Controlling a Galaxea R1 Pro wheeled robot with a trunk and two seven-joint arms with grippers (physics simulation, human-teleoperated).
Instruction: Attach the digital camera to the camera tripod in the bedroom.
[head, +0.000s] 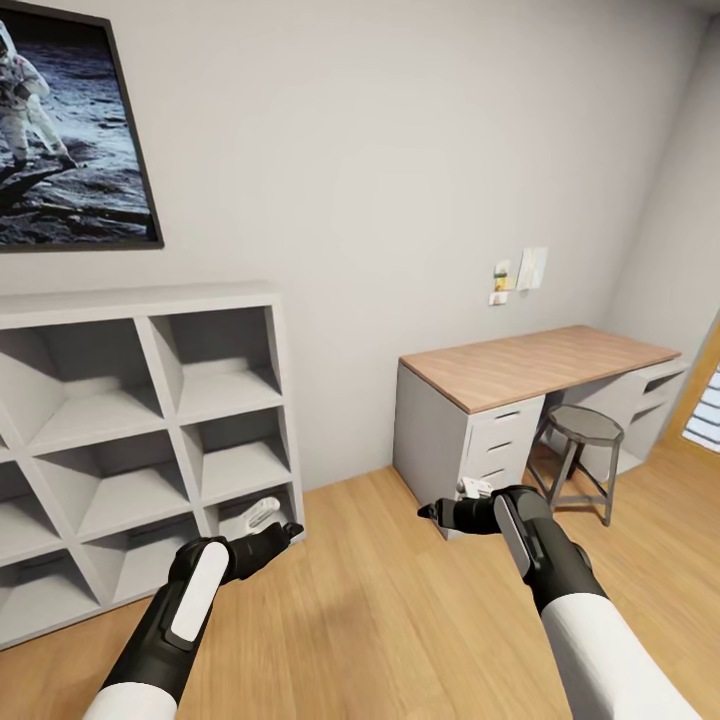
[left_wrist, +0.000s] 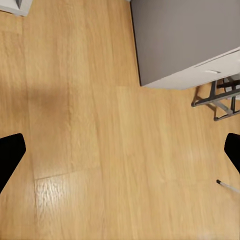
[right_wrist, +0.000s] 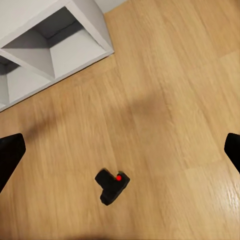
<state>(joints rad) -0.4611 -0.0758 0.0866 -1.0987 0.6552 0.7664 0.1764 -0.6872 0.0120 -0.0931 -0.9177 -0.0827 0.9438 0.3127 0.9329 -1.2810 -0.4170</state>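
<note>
With the stool (head: 585, 455) half tucked under the tabletop (head: 540, 365) and wide bare floor (head: 400, 600) between it and the cube shelf (head: 140, 430), the digital camera (right_wrist: 113, 185) lies on the boards near the shelf's corner, both the left gripper (head: 283, 533) and right gripper (head: 437, 512) spread apart, holding nothing.

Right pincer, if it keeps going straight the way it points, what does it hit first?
Probably the wood floor: the open right pincer faces bare boards. The digital camera lies slightly off that line, so contact with it looks unlikely, though depth is unclear.
</note>
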